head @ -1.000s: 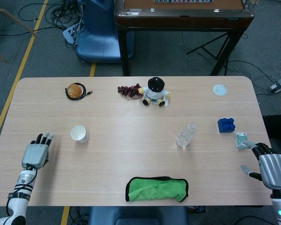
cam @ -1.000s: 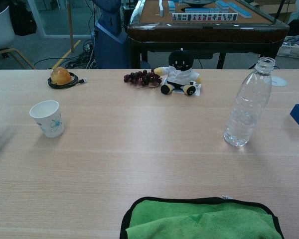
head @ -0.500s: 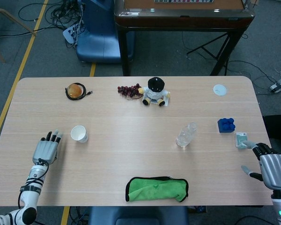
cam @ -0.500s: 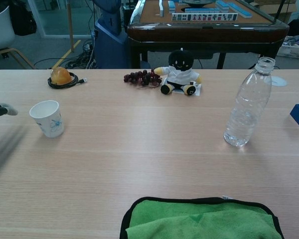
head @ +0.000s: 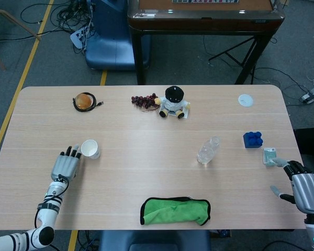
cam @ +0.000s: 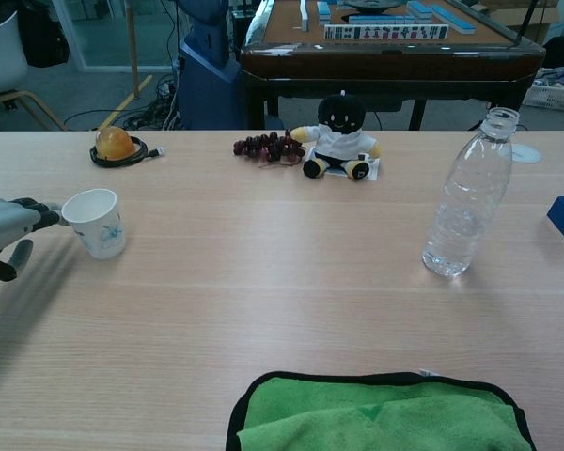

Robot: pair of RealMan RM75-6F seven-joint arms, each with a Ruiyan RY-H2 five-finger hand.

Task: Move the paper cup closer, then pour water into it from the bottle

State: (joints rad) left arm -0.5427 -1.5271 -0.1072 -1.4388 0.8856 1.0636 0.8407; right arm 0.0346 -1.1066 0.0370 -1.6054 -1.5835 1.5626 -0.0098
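The white paper cup (head: 90,149) stands at the table's left. My left hand (head: 67,163) lies just to its left with fingers stretched out; the fingertips (cam: 47,214) touch the cup's side near the rim, holding nothing. An uncapped clear water bottle (head: 208,150) stands upright right of centre, also seen in the chest view (cam: 468,209). At the table's right edge my right hand (head: 305,189) hovers with fingers apart and empty, far from the bottle.
A green cloth (head: 175,210) lies at the front edge. A plush toy (head: 173,102), grapes (head: 144,100) and an orange on a black ring (head: 84,101) line the back. A blue block (head: 253,139), a small teal box (head: 269,156) and a white disc (head: 245,100) sit right.
My left hand has slid right across the table until its fingertips reached the cup. The cup has been nudged slightly right. The right hand barely moved.
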